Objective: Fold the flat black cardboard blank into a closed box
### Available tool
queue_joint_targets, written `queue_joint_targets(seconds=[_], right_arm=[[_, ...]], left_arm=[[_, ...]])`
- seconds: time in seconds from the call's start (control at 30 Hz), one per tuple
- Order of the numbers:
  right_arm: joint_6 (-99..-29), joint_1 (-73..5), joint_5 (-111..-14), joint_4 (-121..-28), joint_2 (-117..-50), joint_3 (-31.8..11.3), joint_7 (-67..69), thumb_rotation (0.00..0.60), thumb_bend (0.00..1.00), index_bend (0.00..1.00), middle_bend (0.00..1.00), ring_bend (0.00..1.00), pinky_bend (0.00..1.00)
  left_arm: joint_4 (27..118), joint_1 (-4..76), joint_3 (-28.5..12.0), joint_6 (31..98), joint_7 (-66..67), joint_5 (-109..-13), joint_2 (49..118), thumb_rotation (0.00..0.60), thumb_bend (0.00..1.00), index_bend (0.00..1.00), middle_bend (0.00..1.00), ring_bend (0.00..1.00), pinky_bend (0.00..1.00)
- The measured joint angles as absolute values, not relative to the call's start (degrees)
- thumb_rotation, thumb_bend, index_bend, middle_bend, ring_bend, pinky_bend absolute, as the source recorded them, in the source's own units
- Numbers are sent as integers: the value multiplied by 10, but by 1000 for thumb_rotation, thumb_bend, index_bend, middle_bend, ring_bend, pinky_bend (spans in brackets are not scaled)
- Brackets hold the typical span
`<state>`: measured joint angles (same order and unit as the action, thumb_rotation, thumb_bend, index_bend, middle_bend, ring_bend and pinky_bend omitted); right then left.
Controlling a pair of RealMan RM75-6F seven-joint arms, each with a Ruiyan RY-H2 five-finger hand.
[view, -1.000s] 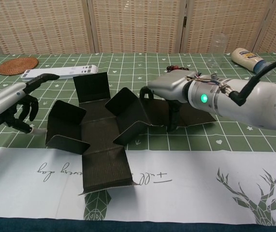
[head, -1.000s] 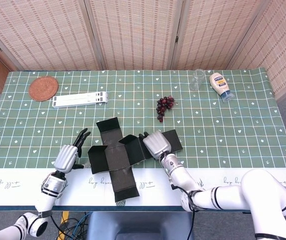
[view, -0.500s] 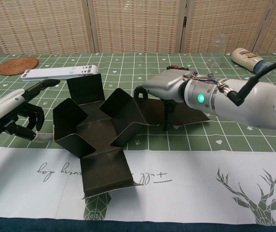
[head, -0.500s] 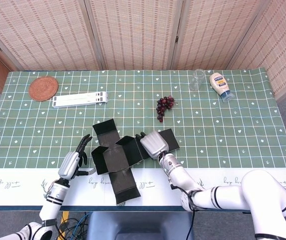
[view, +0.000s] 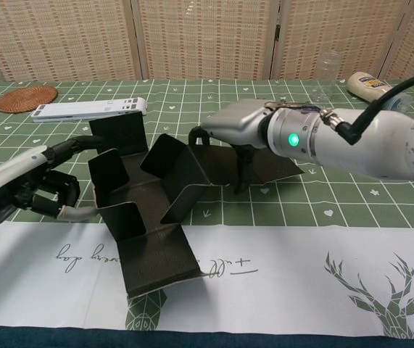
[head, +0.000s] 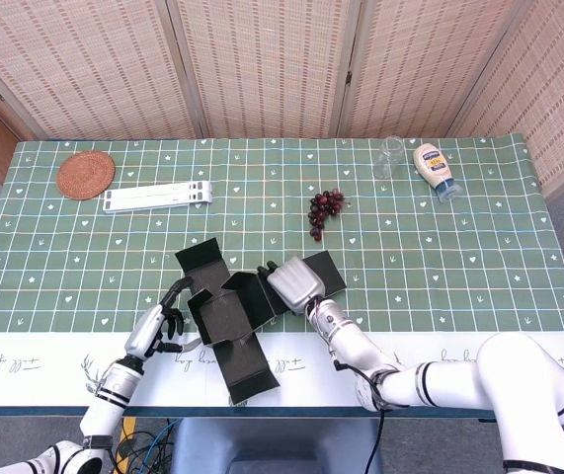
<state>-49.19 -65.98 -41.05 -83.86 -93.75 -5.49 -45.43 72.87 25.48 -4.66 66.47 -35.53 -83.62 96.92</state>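
The flat black cardboard blank (head: 230,314) lies half-folded between both hands. The left hand (head: 157,329), fingers curled, presses its left flap upright. The right hand (head: 292,281), fingers bent down, grips the right flap by its edges.

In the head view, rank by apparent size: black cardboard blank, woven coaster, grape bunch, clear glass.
Largest to smallest:
1. black cardboard blank
2. woven coaster
3. grape bunch
4. clear glass, though grapes and glass look close.

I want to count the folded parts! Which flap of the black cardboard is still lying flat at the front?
The near flap of the black cardboard blank, lying flat on the white strip at the table's front edge. The side flaps stand raised.
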Motion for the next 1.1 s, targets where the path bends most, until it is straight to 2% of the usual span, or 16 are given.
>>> queue_joint_targets(seconds=[0.57,1.1], right_arm=[[-457,-685,-461,-834,-923,-54,-443,600,223,338,355,755,992],[-430,-700,-523,-828,-915,-48,-417,600,227,361,373,760,992]], left_arm=[[750,279,-61,601,-442,-814,950,600,148,57,82,647,741],[739,303,-53,554,-561,-830,932,600,147,4,70,644,741]])
